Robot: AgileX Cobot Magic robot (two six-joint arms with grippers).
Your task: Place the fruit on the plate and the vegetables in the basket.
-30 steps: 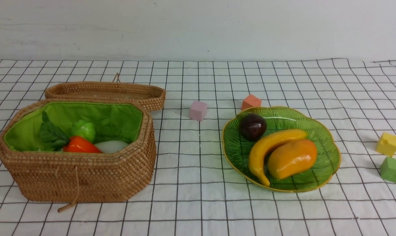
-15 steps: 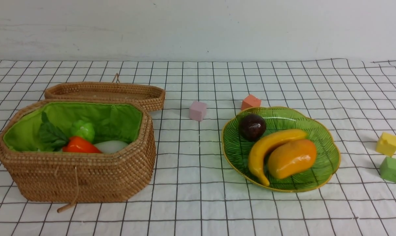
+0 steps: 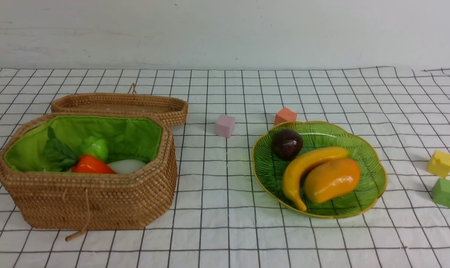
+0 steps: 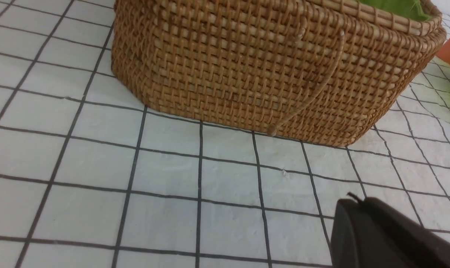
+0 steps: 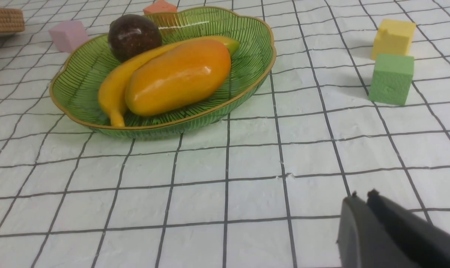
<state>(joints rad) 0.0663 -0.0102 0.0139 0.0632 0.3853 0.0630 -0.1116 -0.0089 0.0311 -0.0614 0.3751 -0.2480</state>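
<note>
Since every toy already lies where the task wants it, the step in hand looks like a clean retreat and nothing more. The bench [image 3: 225,208], under its white checked cloth, carries the octagonal wicker basket [image 3: 91,201] on the robot's left, with its flat wicker lid [image 3: 118,105] lying just behind it. Inside the green lining sit the orange carrot [image 3: 91,165], the light green gourd [image 3: 94,147] and the white radish [image 3: 126,166], packed against one another below the rim. On the robot's right stands the green glass plate [image 3: 373,175]. It holds the mango [image 3: 332,180] pressed against the banana [image 3: 303,167], with the mangosteen [image 3: 287,143] at the far side, touching or nearly touching the banana. Four small cubes lie loose on the cloth: a green cube [image 3: 446,192] and a yellow cube [image 3: 440,163] to the right of the plate, an orange cube [image 3: 285,115] just behind it, and a pink cube [image 3: 225,125] between plate and lid.

The left end effector [image 4: 353,203] is pressed together, empty, low over the cloth in front of the basket. The right end effector [image 5: 362,199] shows its fingertips together with only a sliver between them, gripping nothing, in front of the plate.

To finish well, I would keep both arms low and back, clear of the wavy plate rim and the basket's dangling cord [image 4: 314,93], since a knock could roll the mangosteen off.
</note>
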